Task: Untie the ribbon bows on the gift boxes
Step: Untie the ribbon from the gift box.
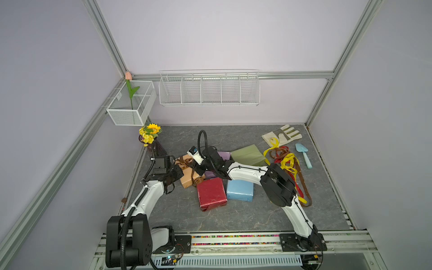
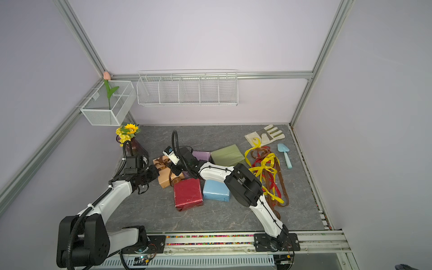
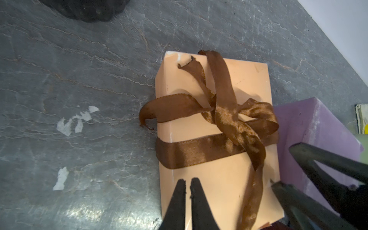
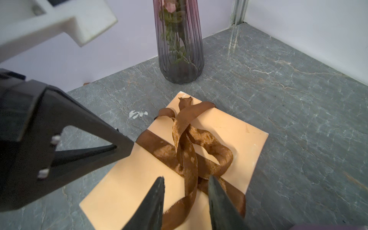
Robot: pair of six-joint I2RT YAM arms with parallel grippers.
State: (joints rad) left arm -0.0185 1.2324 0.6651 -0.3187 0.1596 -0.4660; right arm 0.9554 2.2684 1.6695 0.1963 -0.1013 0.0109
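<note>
Target is the tan-orange box [image 3: 249, 79], seen flat on the grey tabletop [image 3: 79, 79], just beside the lilac box [image 3: 318, 129] and near the vase [image 4: 179, 49]. The loose ribbons [image 1: 287, 163] are heaped well apart from it, on the right side. The brown ribbon bow [image 3: 229, 119] is knotted mid-lid, with one loop showing on the lilac side and frayed tails spread out. The left gripper [image 3: 188, 184] is held over the box's near edge with its fingers pressed together and nothing between them. The right gripper [image 4: 187, 179] is held with its fingers apart; a loose tail lies between them, not pinched. The ribbon is judged soft, limp and satin-slick, so a firm pinch on a tail close to its end is advised, not on the knot. The box is judged light and likely to slide or lift when the tail is pulled, so it should be pinned down by the closed left fingers.
</note>
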